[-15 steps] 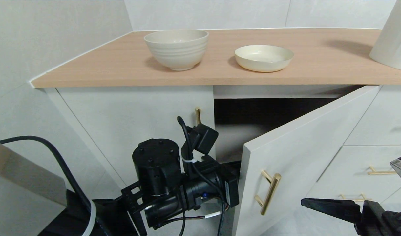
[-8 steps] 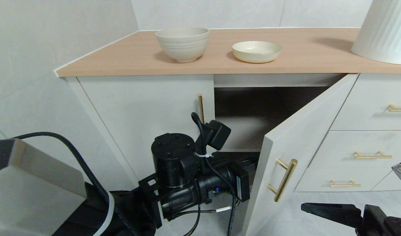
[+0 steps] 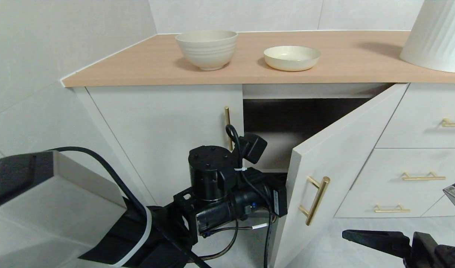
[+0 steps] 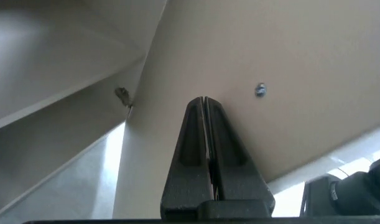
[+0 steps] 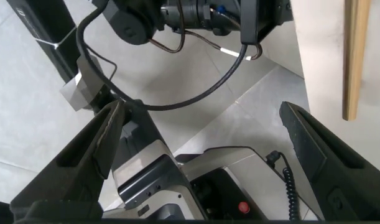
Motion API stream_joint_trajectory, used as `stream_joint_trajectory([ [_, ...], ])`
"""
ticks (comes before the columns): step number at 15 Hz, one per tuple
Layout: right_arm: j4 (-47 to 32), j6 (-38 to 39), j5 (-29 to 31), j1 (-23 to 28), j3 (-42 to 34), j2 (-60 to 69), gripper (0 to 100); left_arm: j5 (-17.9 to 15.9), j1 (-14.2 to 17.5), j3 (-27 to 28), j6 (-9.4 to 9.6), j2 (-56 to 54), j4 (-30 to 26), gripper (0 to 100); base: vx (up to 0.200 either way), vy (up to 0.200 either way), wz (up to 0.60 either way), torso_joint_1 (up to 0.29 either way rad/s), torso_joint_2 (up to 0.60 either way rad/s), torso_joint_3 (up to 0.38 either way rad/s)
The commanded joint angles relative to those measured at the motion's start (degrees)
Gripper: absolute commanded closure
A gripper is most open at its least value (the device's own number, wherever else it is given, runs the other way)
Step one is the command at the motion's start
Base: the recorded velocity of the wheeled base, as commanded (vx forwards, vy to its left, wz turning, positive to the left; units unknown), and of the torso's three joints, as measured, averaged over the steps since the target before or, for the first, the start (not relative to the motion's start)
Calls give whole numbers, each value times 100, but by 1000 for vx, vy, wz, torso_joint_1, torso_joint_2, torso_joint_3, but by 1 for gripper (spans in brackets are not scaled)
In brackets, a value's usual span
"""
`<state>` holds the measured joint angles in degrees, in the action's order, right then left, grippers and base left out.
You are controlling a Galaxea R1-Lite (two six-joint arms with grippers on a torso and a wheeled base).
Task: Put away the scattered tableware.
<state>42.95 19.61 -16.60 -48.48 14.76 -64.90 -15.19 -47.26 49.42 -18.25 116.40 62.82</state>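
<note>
Kitchen cabinet front: 2 pcs of tableware sit on the wooden countertop (image 3: 138, 70). There is 1 deep ribbed bowl (image 3: 207, 48) at left and 1 shallow dish (image 3: 292, 57) near it on the right, the two apart and both upright. A white fluted vessel (image 3: 434, 37) stands at the counter's far right. Below, 1 open door (image 3: 343, 156) hangs swung out beside 1 closed door (image 3: 156, 141). Gold bar handles (image 3: 316, 200) number 5: 1 per door and 3 on the drawers (image 3: 417, 160) at right. The left gripper (image 4: 204, 102) has its fingers pressed together w/ nothing between them, low by the open door's inner face, near a small screw (image 4: 260, 90); contact w/ the panel can't be told. The right gripper (image 5: 202, 109) is spread wide, holding nothing, low in front of the drawers. A label (image 3: 454, 190) at the head view's right edge has print too small to read.
</note>
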Motion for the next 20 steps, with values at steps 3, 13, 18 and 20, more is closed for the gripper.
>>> stream_joint_trajectory([
  [3, 3, -2, -1, -3, 0, -14, 0, -10, 77, 367, -3, 111, -288, 100, -133, 0, 0, 5, 5, 0],
  [13, 3, -10, -1, -3, 0, 13, 0, -2, 384, 903, -12, 454, -622, 100, -20, 0, 0, 0, 0, 0],
  [18, 3, -10, -1, -12, 0, 13, 0, -2, 332, 1008, -12, 542, -630, 100, -160, 0, 0, 6, 4, 2],
  [20, 3, -10, -1, -118, 0, 65, 0, -2, 147, 1105, -12, 612, -630, 100, 0, 0, 0, 0, 0, 0],
])
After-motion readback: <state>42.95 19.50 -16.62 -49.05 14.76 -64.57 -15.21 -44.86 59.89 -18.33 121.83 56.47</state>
